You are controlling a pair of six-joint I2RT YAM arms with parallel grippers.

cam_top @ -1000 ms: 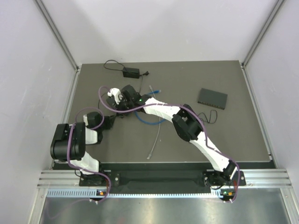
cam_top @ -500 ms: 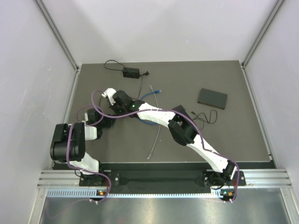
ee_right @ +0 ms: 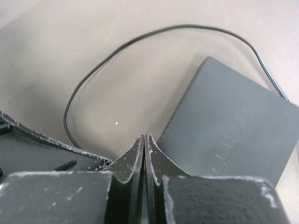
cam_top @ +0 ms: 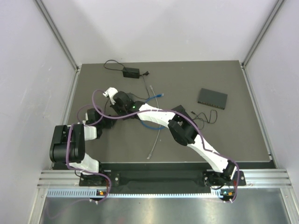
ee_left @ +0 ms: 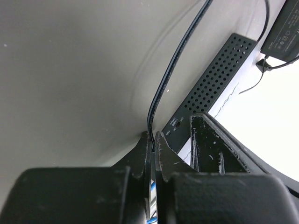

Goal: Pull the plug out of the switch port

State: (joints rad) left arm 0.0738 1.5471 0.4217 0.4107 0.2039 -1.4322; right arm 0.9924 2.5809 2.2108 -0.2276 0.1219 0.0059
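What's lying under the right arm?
A blue cable loops out from beneath the right arm, and a grey cable trails toward the near edge. Whatever lies between is covered.

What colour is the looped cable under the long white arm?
The cable is blue, clearest in the top external view.

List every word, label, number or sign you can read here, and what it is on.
Nothing can be read for certain.
Grey box, raised logo on its top: too faint to read.
Black perforated casing, small white print near its end: too small and blurred to read.
Black cable, power adapter: no markings visible.
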